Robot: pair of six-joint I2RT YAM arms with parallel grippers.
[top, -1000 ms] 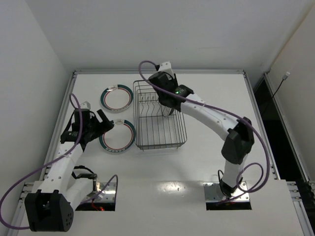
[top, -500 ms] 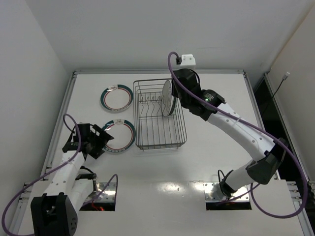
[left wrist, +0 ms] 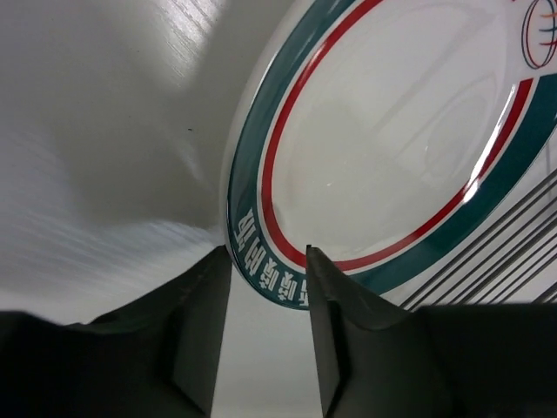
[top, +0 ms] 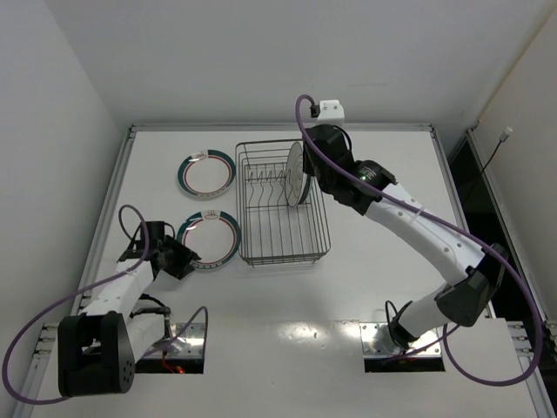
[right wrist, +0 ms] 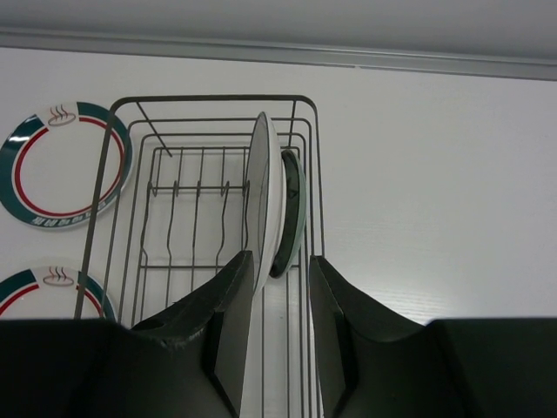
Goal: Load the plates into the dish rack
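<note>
At the near left, we see the left gripper part-closed at the near teal-and-red-banded white round plate, hold unclear, its far twin also unloaded, while over the grey wire dish rack the right gripper hovers empty above a plain white plate upright beside the slotted small teal plate.

The near banded plate carried a short row of white characters along its teal rim band, East Asian in form but too skewed and blurred in the left wrist view to be read; at the opposite edge of that plate sat a small round emblem, cut off by the frame. In the right wrist view the far banded plate bore a wavy-line emblem in a white break of its band, and white lettering across from it; that lettering was too small to read.
</note>
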